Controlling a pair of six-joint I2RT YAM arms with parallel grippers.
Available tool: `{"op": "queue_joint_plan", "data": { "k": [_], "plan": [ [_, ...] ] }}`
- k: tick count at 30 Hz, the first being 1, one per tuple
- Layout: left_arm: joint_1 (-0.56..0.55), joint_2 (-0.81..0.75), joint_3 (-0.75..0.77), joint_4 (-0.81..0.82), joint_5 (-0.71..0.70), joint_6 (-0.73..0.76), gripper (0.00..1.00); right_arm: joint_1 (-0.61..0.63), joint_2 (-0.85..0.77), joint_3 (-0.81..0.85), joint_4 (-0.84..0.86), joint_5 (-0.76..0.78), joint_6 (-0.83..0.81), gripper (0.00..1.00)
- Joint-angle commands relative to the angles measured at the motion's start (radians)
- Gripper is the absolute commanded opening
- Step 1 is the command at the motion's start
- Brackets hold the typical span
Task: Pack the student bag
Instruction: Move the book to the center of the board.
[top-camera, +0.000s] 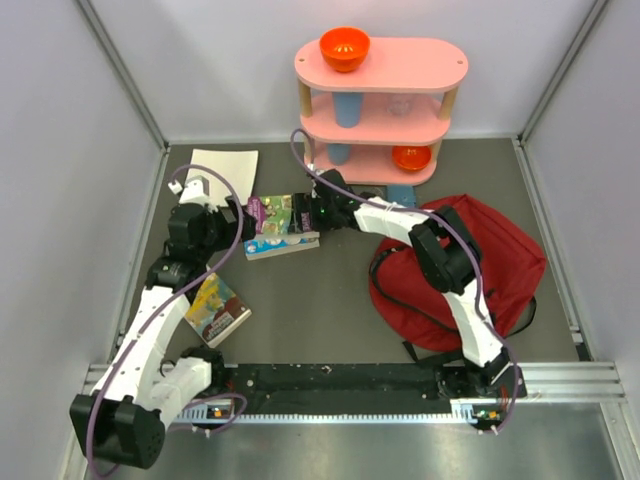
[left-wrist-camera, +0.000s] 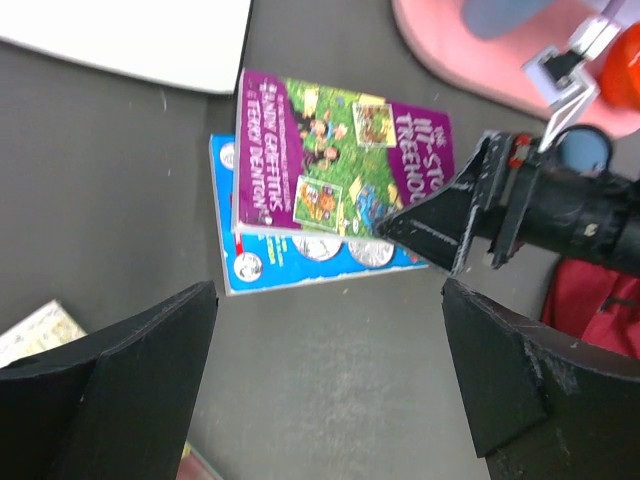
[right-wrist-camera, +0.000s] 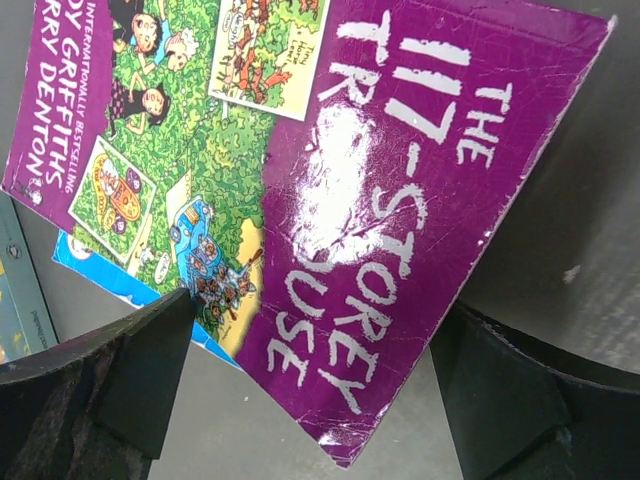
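Top external shows the bag (top-camera: 490, 265) lying flat on the right of the table. The right arm reaches over it to the left, toward two stacked books. The purple book (top-camera: 283, 214) lies skewed on the blue book (top-camera: 280, 246), so one corner overhangs the table. That is probably why the right gripper (top-camera: 322, 213) comes at it from that side.

Right wrist view shows its jaws wide apart with that corner between them. Neither finger seems to press the cover, so nothing is gripped yet. The left gripper (left-wrist-camera: 325, 330) sits just left of the stack, jaws also apart and empty, held well above the table.

Whether the bag is unzipped I cannot tell, since the arm hides much of it. A third book (top-camera: 215, 310) lies near-left, paper (top-camera: 222, 168) far-left, and a shelf (top-camera: 380, 100) stands at the far edge.

Packing looks barely begun. The likely next move is closing on the purple book.
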Motion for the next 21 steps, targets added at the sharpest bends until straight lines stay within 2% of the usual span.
{"op": "queue_joint_plan", "data": {
  "k": [1, 3, 7, 10, 16, 21],
  "plan": [
    [0.004, -0.026, -0.011, -0.072, 0.019, 0.016, 0.99, 0.024, -0.066, -0.02, -0.075, 0.008, 0.0, 0.95],
    [0.004, -0.036, -0.009, -0.079, 0.028, 0.021, 0.99, -0.01, -0.145, -0.091, -0.072, 0.057, 0.012, 0.95],
    [0.004, -0.057, -0.015, -0.096, 0.056, 0.024, 0.99, -0.152, -0.362, -0.241, -0.018, 0.124, -0.003, 0.95],
    [0.003, -0.059, -0.02, -0.09, 0.083, 0.024, 0.99, -0.223, -0.425, -0.32, 0.002, 0.154, -0.023, 0.96],
    [0.004, -0.053, -0.017, -0.084, 0.119, 0.016, 0.99, -0.364, -0.432, -0.401, 0.017, 0.273, -0.022, 0.96],
    [0.004, -0.049, -0.023, -0.086, 0.139, 0.015, 0.99, -0.458, -0.357, -0.397, 0.076, 0.25, -0.02, 0.96]
  ]
}}
